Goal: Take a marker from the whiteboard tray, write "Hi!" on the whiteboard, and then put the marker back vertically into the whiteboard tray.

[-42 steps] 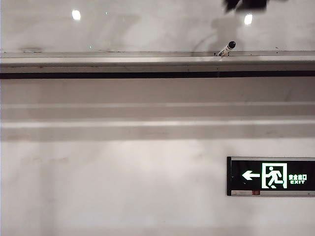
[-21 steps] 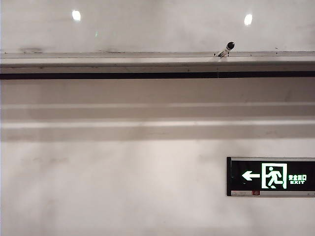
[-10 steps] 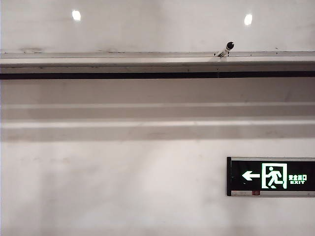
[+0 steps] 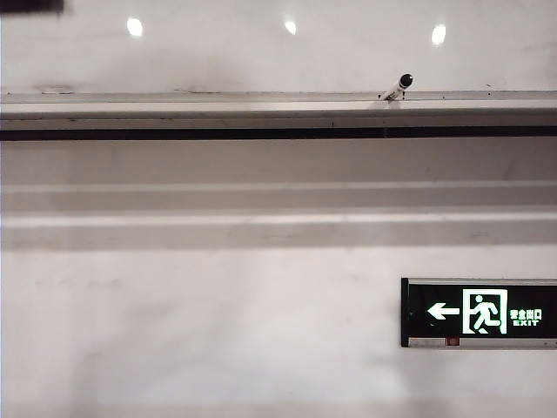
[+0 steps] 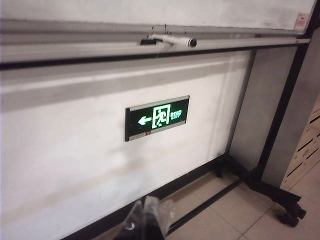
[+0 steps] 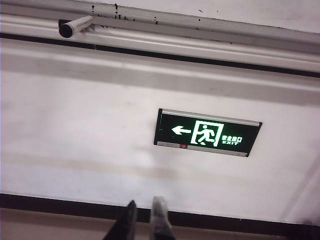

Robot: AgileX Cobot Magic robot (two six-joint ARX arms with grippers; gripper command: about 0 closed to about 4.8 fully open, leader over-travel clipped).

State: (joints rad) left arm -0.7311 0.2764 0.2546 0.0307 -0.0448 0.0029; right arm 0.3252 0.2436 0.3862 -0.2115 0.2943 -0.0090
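The marker [image 4: 399,87], white with a black cap, rests tilted on the whiteboard tray [image 4: 174,109], right of the middle, with nothing holding it. It also shows in the left wrist view as the marker [image 5: 172,40] on the tray [image 5: 75,47], and in the right wrist view as the marker [image 6: 75,26] on the tray [image 6: 200,45]. The glossy whiteboard [image 4: 261,52] rises above the tray. My left gripper [image 5: 147,220] hangs low near the floor, far below the tray, fingers together. My right gripper [image 6: 145,215] is also low, with a narrow empty gap between its fingers.
A black-and-green exit sign [image 4: 479,312] is fixed to the wall below the tray at the right. The board's black stand with a castor [image 5: 290,215] rests on the tiled floor. A dark shape [image 4: 26,4] cuts the top left corner.
The dark gripper above the marker two seconds ago has left the exterior view. A dark shape and a third light reflection have appeared at the top. The marker stays in place.
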